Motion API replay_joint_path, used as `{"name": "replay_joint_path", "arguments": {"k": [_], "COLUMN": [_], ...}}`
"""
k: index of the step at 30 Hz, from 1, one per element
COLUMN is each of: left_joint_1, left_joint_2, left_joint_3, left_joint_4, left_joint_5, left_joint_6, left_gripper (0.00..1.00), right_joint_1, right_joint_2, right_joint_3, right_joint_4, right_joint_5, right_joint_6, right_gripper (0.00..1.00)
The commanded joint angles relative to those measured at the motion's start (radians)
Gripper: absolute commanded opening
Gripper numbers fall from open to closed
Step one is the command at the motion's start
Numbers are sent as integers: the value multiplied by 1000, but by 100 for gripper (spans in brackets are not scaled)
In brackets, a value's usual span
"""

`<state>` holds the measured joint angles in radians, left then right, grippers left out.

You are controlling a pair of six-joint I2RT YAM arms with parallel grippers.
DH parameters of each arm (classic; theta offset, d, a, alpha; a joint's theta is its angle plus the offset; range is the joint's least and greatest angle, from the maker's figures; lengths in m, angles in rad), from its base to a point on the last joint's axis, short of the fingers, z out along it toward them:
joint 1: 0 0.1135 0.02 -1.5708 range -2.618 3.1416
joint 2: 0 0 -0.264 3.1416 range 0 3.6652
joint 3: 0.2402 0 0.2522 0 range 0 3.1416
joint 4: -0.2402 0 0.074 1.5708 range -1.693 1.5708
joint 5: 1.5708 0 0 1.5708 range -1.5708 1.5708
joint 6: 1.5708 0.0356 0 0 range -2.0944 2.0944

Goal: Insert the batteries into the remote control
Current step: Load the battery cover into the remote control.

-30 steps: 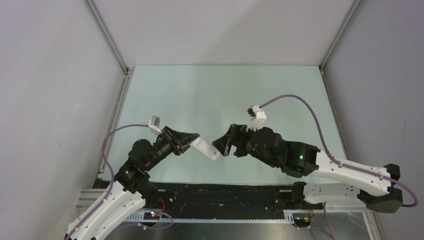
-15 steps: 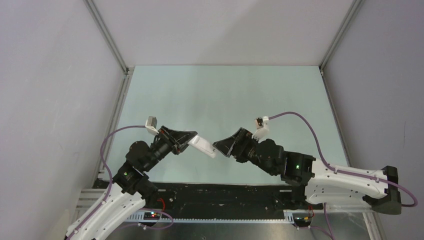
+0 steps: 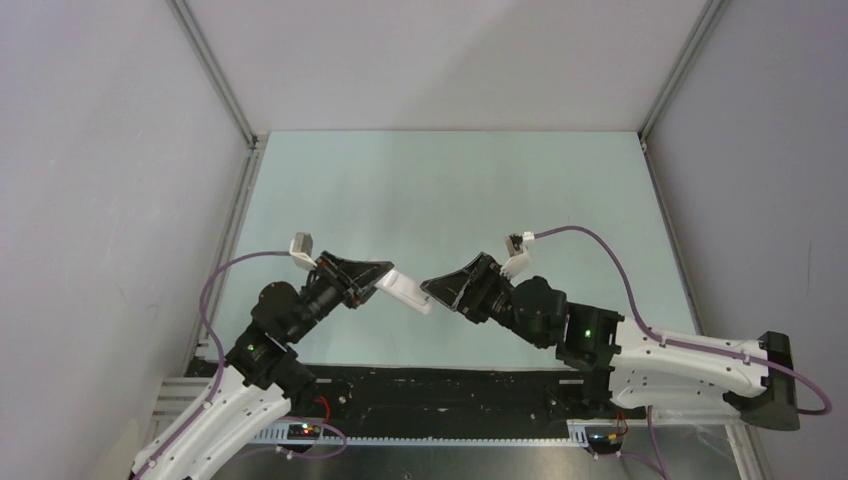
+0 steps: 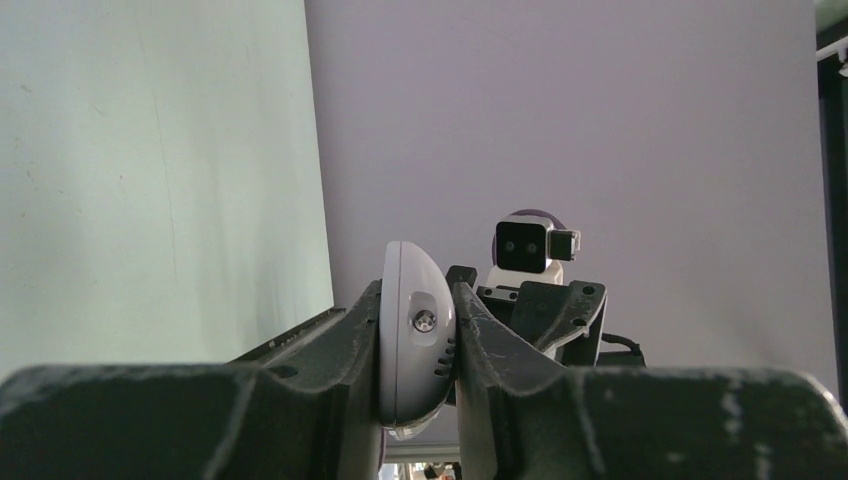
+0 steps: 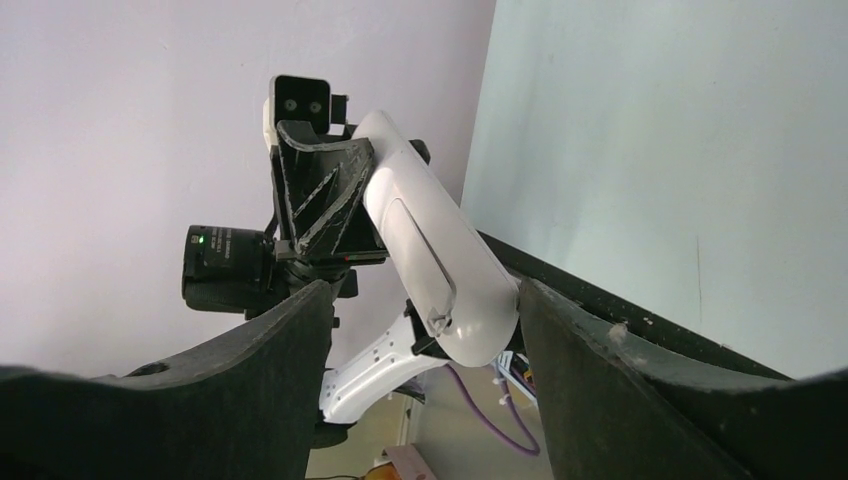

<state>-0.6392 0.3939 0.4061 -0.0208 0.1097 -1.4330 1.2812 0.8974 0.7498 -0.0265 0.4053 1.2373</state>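
The white remote control [image 3: 408, 291] hangs in the air over the near part of the table, my left gripper [image 3: 385, 277] shut on one end of it. In the left wrist view the remote control [image 4: 415, 340] is pinched edge-on between both fingers. My right gripper [image 3: 432, 292] faces it from the right, open, its jaws on either side of the remote's free end. In the right wrist view that rounded end [image 5: 470, 320] lies against the right finger [image 5: 560, 340], with a clear gap to the left finger [image 5: 290, 340]. A long open battery compartment runs along the remote's back. The batteries are out of view.
The pale green table top [image 3: 450, 190] stretches behind both arms, bounded by metal frame rails [image 3: 240, 220] and grey walls. A black strip [image 3: 440, 385] runs along the near edge. Purple cables [image 3: 600, 240] loop from each wrist.
My right gripper has swung left and turned until its jaws enclose the remote's free end, and they have narrowed. The left gripper has kept its hold, shifting only slightly.
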Motion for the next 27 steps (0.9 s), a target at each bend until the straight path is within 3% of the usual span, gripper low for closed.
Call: {"name": "replay_joint_path", "arguments": {"k": [1,10,27], "left_joint_1": [-6,-6,-6], "left_joint_2": [-10,-15,-20], "left_joint_3": [31,30,25], "left_joint_4": [51,51,51], "left_joint_5": [-2,-3,-3], "left_joint_6": [-19,-18,-19], "left_gripper": [3,3,4], "right_joint_1": [-17,-28,-38], "right_joint_2": [21,39,66], "right_joint_3": [0,0,-7], "right_joint_4": [65,64,90], "right_joint_5": [-46,-79,-130], "right_joint_6": [36,48,54], "right_gripper": [72,66,42]}}
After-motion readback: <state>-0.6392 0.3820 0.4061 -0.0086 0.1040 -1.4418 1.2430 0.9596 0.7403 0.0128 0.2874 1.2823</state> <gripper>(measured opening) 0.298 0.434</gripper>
